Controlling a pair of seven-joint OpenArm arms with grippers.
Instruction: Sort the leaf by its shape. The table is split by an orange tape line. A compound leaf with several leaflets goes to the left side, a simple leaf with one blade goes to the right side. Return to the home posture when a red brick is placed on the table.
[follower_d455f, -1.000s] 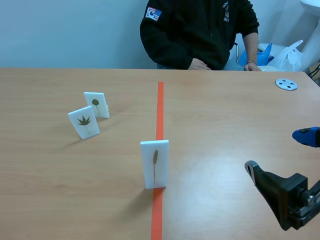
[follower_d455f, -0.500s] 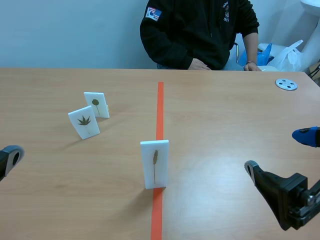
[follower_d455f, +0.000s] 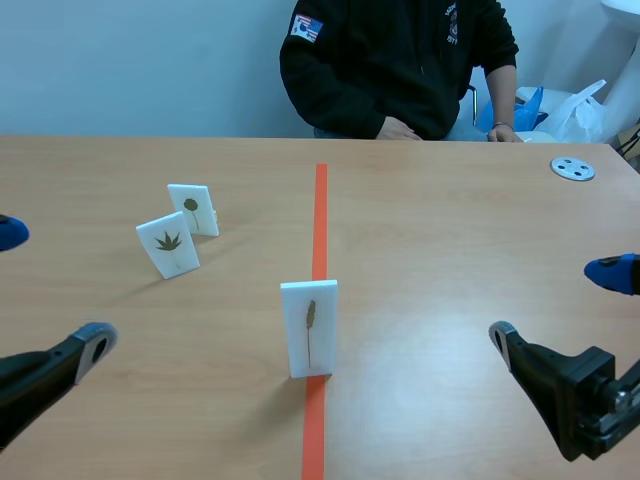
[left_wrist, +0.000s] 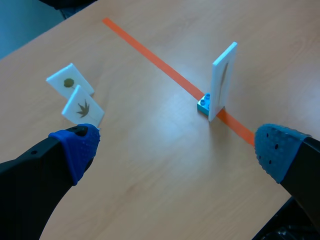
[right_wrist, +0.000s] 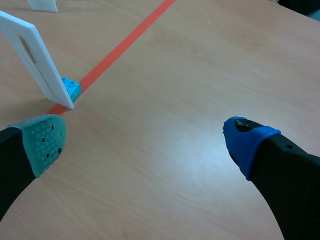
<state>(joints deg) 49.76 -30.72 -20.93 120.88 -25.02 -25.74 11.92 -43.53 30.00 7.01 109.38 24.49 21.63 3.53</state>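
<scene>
1. Under everything, the wooden table (follower_d455f: 450, 250) runs away to a person (follower_d455f: 400, 70) in a dark top, seated at the far edge and cut off above the shoulders.
2. Low at either side, both arms hover over the near table. The left gripper (left_wrist: 175, 147) is spread wide and holds nothing. The right gripper (right_wrist: 145, 140) is just as wide and just as empty.
3. Down the centre, the orange tape line (follower_d455f: 320, 220) splits the table.
4. Standing upright right on that line is the centre card (follower_d455f: 309, 328), unsorted and between the two grippers, touched by neither. That one is left to do.
5. On the left side, well apart from it, stand two cards: the fan-leaf card (follower_d455f: 168, 245), tilted back, and the round-leaf card (follower_d455f: 193, 209) just behind it. The fan-leaf card looks correctly placed; the other I can't judge.
6. The centre card's leaf is a thin sliver, too slim to call simple or compound with confidence.
7. The small blue base brick (left_wrist: 204, 104) shows only from the wrists.
8. No red brick is in sight.
</scene>
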